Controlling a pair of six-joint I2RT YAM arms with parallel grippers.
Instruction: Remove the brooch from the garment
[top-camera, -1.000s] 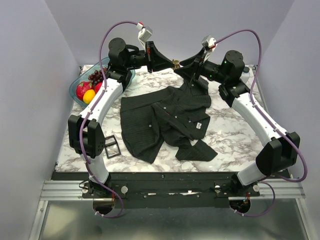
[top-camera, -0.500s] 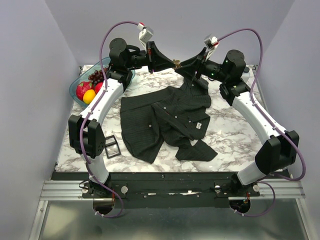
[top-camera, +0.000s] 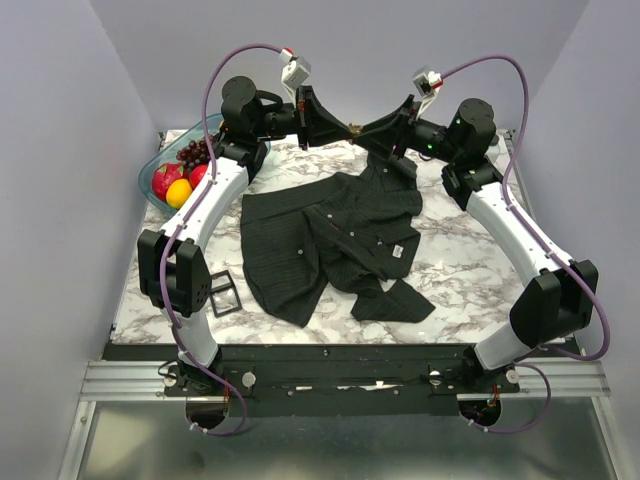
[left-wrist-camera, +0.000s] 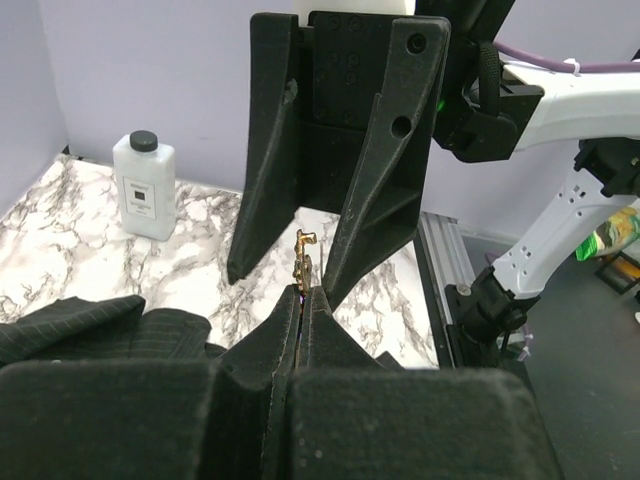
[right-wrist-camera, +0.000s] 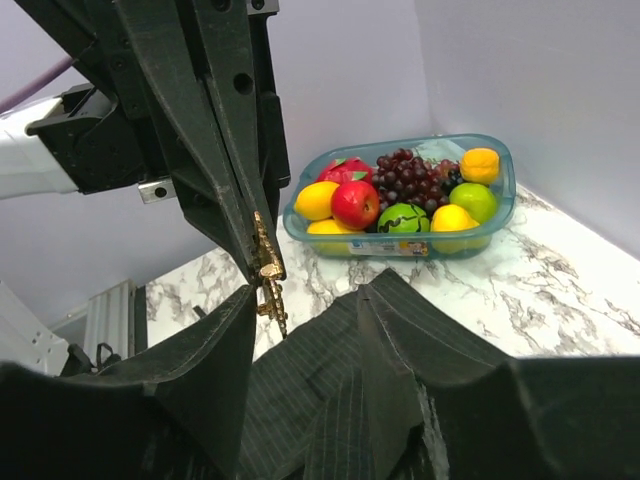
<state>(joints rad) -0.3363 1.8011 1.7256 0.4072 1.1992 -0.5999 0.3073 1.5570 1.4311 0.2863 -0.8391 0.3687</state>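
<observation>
Brooch (left-wrist-camera: 303, 262) pinched in left hand (left-wrist-camera: 303, 298) — barely visible overhead, right hand (right-wrist-camera: 305, 290) spread

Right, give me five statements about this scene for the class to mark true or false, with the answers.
1. The left gripper is shut on the brooch. True.
2. The right gripper is clamped on the brooch too. False: it is open.
3. The clear fruit tub holds grapes and a red apple. True.
4. The white bottle lies on its side on the shirt. False: it stands upright on the marble table, apart from the shirt.
5. The black buckle lies on top of the shirt. False: it lies on the table beside the shirt.
</observation>
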